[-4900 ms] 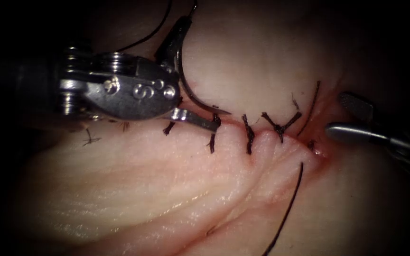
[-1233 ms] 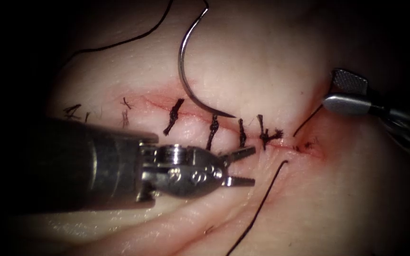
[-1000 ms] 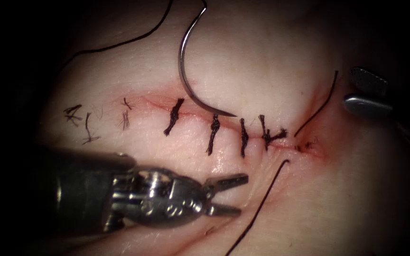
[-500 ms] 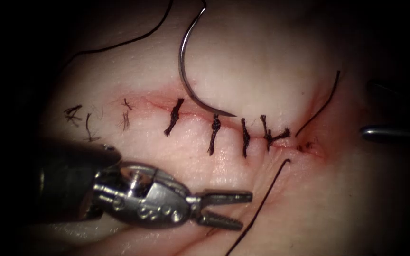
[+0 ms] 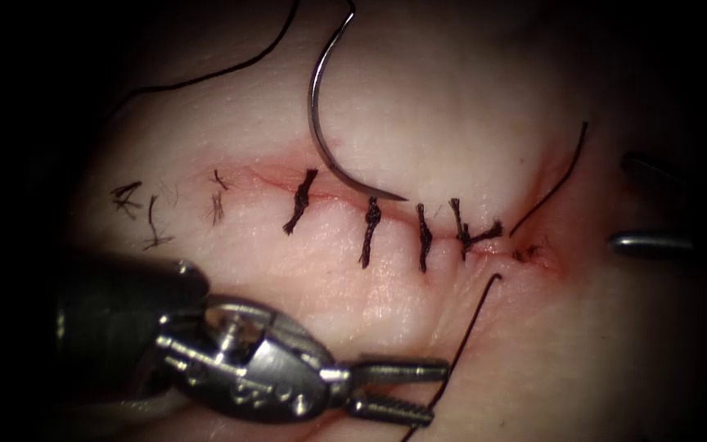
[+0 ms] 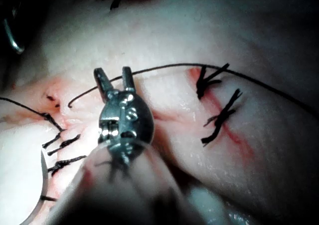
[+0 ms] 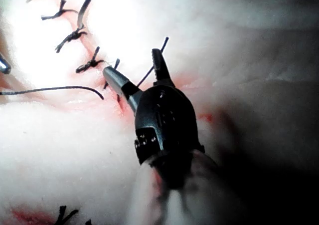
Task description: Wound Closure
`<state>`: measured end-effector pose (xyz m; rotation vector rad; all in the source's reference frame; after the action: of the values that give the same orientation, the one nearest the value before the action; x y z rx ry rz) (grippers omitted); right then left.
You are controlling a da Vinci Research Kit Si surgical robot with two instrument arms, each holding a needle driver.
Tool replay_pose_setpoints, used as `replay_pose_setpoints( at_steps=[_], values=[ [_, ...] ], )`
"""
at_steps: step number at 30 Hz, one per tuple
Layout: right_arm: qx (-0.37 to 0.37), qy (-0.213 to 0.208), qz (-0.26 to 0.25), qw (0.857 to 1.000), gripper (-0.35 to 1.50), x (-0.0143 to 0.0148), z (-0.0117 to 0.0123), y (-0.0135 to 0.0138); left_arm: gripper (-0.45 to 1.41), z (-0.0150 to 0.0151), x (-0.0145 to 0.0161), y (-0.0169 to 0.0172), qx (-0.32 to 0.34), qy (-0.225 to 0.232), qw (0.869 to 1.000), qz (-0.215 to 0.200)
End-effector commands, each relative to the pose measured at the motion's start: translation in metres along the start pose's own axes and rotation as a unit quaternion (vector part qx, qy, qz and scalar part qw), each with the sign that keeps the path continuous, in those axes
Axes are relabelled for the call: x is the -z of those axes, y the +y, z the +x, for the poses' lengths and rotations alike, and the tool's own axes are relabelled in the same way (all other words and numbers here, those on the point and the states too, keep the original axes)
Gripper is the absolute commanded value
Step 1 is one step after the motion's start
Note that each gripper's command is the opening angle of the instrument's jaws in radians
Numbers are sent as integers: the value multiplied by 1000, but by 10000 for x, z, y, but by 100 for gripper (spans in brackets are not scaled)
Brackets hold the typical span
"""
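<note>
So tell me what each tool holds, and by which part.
Nothing: left tool and right tool both stand open and empty. The needle lies free on the tissue, above the cut.

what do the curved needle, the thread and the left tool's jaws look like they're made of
Needle: apparently polished steel, a thin grey arc with a bright glint, lying free on the tissue above the cut.
Thread: dark, matte, probably braided; the cut ends at the stitches look frayed.
Left tool: shiny bare metal, jaws open and empty, one face visibly ridged.

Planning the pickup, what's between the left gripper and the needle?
In the endoscope view, between the open, empty left gripper and the needle lies the stitched cut; the needle rests free above it.
</note>
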<state>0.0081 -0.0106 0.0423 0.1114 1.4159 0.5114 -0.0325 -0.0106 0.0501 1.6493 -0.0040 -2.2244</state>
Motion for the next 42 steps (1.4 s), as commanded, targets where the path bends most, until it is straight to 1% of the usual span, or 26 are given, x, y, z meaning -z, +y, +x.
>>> replay_pose_setpoints(
  at_steps=[1,7,12,16,24,33,37,39,40,42],
  values=[
    [1,2,2,1000,140,-8,-2,0,31,-4,-8,-1,-1,-3,1000,0],
    [1,4,5,1000,140,-7,0,-5,31,-14,-9,9,-7,-18,1000,-12],
    [2,4,6,1000,140,-7,0,-6,33,-16,-8,18,-12,-22,1000,-18],
    [2,4,6,1000,140,-7,0,-6,36,-17,2,26,-15,-20,999,-22],
    [2,4,6,1000,140,-7,0,-7,38,-15,4,34,-18,-22,999,-28],
    [3,5,7,1000,140,-7,-2,-9,38,-18,14,44,-24,-27,999,-39],
    [3,5,7,1000,140,-8,-2,-9,38,-17,14,50,-29,-31,998,-45],
    [3,5,7,1000,140,-8,-2,-9,41,-17,10,55,-28,-35,998,-50],
    [3,5,7,1000,140,-8,-2,-9,46,-15,4,59,-29,-32,997,-57],
    [3,5,7,1000,140,-8,-2,-10,49,-13,0,60,-29,-29,997,-60]
  ],
)
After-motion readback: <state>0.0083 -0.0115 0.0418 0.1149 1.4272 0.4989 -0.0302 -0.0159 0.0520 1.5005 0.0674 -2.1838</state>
